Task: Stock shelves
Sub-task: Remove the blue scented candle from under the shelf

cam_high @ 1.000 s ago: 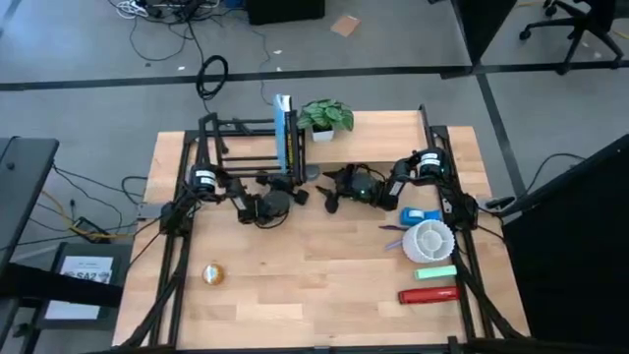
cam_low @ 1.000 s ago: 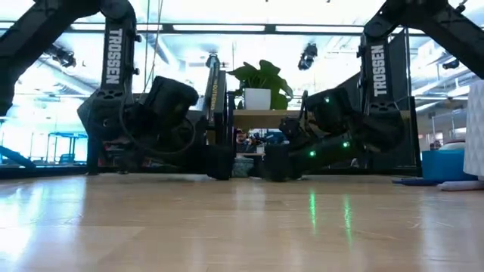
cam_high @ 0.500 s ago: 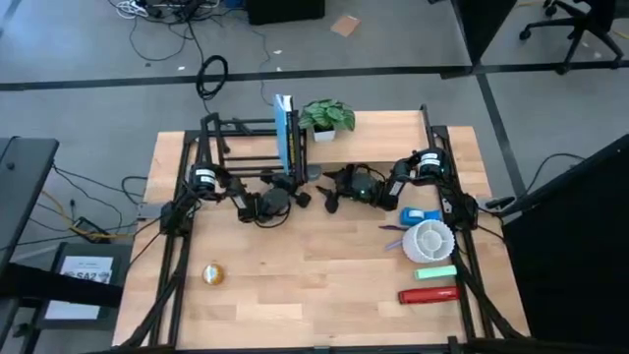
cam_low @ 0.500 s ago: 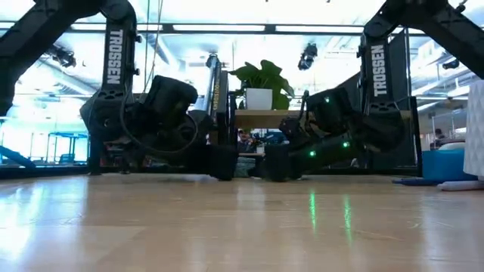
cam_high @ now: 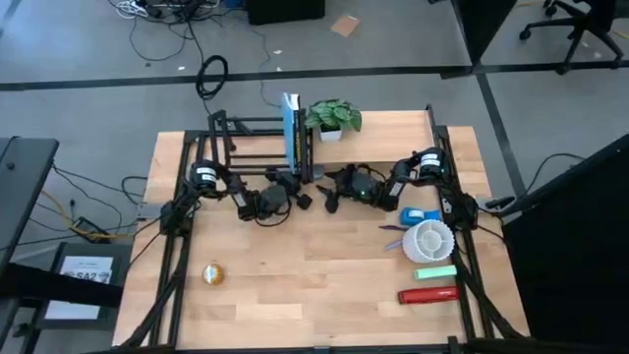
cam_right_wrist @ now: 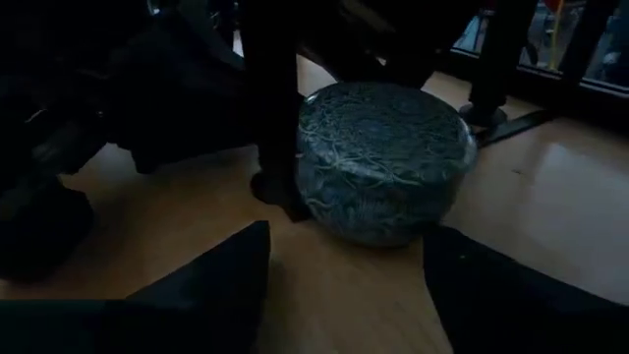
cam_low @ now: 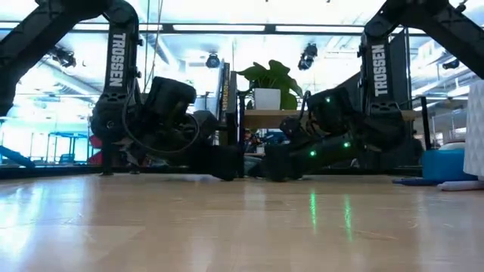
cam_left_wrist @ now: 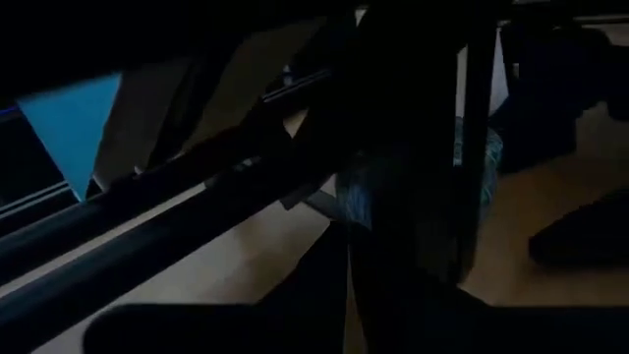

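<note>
Both arms are low on the worktop (cam_high: 295, 265), reaching toward the middle from opposite sides.

Left end effector (cam_high: 295, 192): at the foot of the black metal-rod rack (cam_high: 251, 147), which stands at the far left part of the worktop. A blue book (cam_high: 291, 138) stands upright on edge at the rack's right end. The left wrist view is dark and crowded with black bars; cannot tell whether the fingers are spread or pressed together.

Right end effector (cam_right_wrist: 344, 285): fingers spread apart, resting low on the wood, with a round grey-green patterned dish (cam_right_wrist: 381, 157) lying on the worktop just ahead of the gap between them. The fingers are not touching it. A black leg stands just beside the dish, touching or nearly so.

Low stand with wooden plank top (cam_low: 265, 117): at the far edge, to the right of the book; a potted plant (cam_high: 329, 118) in a white pot sits on top.

Near right side of the worktop: white round basket (cam_high: 428, 239), blue tape roll (cam_high: 421, 215), green bar (cam_high: 435, 272), red bar (cam_high: 428, 294). Near left: a small golden ball (cam_high: 212, 274), well apart from both arms.
</note>
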Action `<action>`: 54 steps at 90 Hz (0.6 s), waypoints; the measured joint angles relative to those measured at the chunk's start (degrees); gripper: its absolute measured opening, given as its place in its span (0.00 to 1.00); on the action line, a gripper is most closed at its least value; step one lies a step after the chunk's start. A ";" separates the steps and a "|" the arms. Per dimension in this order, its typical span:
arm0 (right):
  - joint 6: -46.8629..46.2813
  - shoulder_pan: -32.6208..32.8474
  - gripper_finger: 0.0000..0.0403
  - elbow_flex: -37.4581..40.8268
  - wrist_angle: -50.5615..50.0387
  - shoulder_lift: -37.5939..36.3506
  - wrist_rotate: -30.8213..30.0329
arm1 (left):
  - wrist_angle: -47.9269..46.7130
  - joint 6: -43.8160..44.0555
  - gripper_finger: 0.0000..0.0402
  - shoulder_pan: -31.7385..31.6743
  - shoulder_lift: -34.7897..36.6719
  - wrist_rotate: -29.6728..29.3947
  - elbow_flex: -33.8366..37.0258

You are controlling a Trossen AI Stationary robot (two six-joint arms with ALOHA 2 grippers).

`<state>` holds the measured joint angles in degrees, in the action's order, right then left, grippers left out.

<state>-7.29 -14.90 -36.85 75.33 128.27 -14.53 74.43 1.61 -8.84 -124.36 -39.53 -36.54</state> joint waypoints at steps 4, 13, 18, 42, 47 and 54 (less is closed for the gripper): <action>-1.02 0.00 0.58 0.55 0.22 -0.03 -0.28 | 0.01 0.06 0.00 0.03 0.00 0.23 -0.01; -2.11 0.47 0.58 2.53 0.47 -1.05 -0.90 | 0.02 0.15 0.00 0.11 0.00 0.51 -0.08; -2.18 0.84 0.57 3.90 0.01 -2.50 -2.40 | 0.03 0.18 0.00 -0.01 0.00 0.63 -0.08; -4.59 0.69 0.54 7.42 -10.08 -10.45 -9.21 | 0.11 0.46 0.00 -1.22 0.00 1.79 -0.08; -4.51 0.59 0.54 7.16 -10.55 -10.54 -9.39 | 0.04 1.33 0.00 -1.61 0.00 1.83 -0.08; -4.70 0.59 0.53 7.11 -10.42 -10.40 -9.35 | -0.96 3.71 0.00 -2.57 0.02 2.38 -0.15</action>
<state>-11.99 -14.31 -29.74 64.91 117.87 -23.88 73.48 5.33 -11.41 -124.33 -37.14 -36.70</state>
